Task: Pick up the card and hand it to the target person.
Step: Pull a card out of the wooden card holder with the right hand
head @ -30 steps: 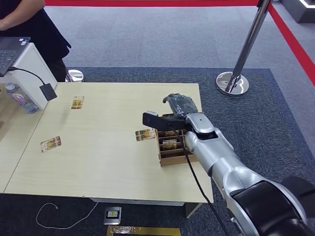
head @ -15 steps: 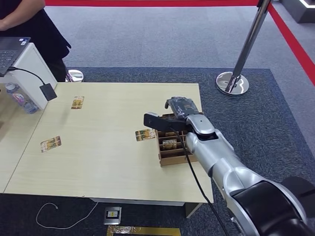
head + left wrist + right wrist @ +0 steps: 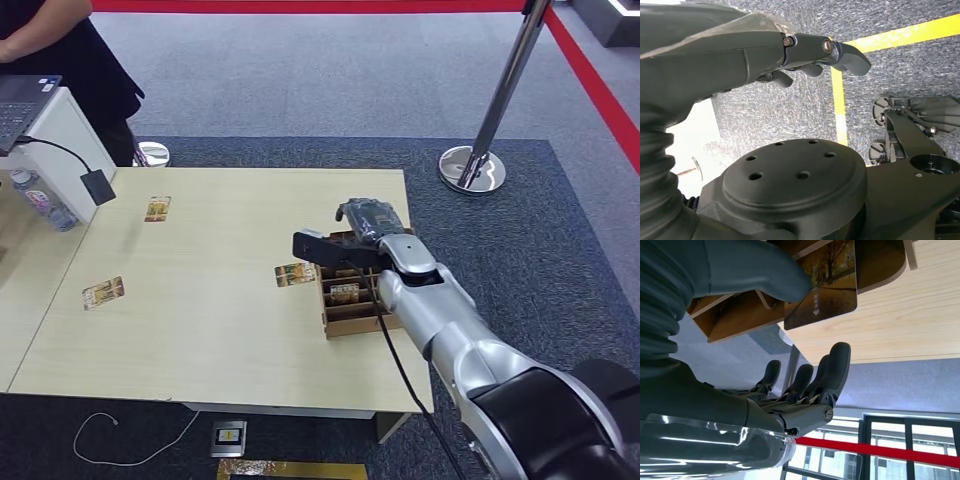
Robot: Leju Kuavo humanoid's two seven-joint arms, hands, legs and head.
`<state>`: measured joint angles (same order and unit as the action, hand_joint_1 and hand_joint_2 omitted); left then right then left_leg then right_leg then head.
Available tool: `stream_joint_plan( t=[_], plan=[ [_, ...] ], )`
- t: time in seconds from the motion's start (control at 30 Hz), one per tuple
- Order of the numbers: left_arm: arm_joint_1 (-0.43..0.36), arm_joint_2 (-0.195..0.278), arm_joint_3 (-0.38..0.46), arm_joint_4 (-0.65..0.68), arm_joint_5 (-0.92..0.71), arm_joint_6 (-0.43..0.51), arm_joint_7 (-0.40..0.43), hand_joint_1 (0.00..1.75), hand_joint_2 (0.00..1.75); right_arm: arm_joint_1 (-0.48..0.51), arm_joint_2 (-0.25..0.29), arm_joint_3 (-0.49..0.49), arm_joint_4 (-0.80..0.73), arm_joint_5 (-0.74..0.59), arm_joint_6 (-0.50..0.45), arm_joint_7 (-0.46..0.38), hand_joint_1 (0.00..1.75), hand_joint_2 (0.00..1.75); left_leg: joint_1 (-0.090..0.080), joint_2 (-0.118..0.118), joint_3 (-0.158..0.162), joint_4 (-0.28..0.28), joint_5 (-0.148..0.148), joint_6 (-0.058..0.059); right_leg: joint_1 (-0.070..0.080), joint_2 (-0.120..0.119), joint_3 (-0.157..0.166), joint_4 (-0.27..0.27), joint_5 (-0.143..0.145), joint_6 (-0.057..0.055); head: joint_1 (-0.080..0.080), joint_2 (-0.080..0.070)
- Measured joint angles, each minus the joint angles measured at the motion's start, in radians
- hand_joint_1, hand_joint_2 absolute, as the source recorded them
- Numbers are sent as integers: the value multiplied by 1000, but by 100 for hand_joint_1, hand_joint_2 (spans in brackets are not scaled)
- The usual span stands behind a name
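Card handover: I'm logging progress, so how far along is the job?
Done: the right hand has reached the wooden card holder on the table. In hand: in the right wrist view its thumb lies by a card standing in the holder, while its fingers are spread and hold nothing. Left: gripping the card, lifting it out, and handing it to the person.

bright, even overhead indoor light in the head view; pale surface [image 3: 211, 300] evenly lit, only soft shadows. metal stanchion base [image 3: 472, 170] shows glare. head view sharp, slight edge distortion. right wrist view: robot hand [image 3: 806, 390] close and soft, sheen on its cover, bright windows behind. left wrist view dimmer, dark parts near lens.
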<state>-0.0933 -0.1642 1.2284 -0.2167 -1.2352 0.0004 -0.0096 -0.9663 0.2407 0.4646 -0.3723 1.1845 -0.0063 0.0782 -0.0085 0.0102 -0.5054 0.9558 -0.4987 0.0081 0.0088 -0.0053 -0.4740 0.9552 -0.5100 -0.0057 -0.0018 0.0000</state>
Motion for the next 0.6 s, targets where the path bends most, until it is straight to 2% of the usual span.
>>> stream_joint_plan(
  t=[0.2, 0.33, 0.47, 0.6],
  plan=[
    [0, 0, 0, 0, -1, 0, -2, 0, 175, 1, -1, 0, 1, 1, 2, 3, 76, 175, 0, 0, 0, 0, 0, 0, 0, 0, 0, 0, 0, 0, 0, 0],
    [0, 0, 0, 0, -4, -1, -5, 0, 175, 2, -2, -1, 2, 2, 2, 3, 131, 175, 0, 0, 0, 0, 0, 0, 0, 0, 0, 0, 0, 0, 0, 0],
    [0, 0, 0, 0, -6, -3, -5, 0, 175, 2, -5, -2, 6, 2, 2, 3, 86, 175, 0, 0, 0, 0, 0, 0, 0, 0, 0, 0, 0, 0, 0, 0],
    [0, 0, 0, 0, -6, -3, -5, 0, 175, 3, -6, -2, 6, 3, 2, 3, 82, 175, 0, 0, 0, 0, 0, 0, 0, 0, 0, 0, 0, 0, 0, 0]
  ],
)
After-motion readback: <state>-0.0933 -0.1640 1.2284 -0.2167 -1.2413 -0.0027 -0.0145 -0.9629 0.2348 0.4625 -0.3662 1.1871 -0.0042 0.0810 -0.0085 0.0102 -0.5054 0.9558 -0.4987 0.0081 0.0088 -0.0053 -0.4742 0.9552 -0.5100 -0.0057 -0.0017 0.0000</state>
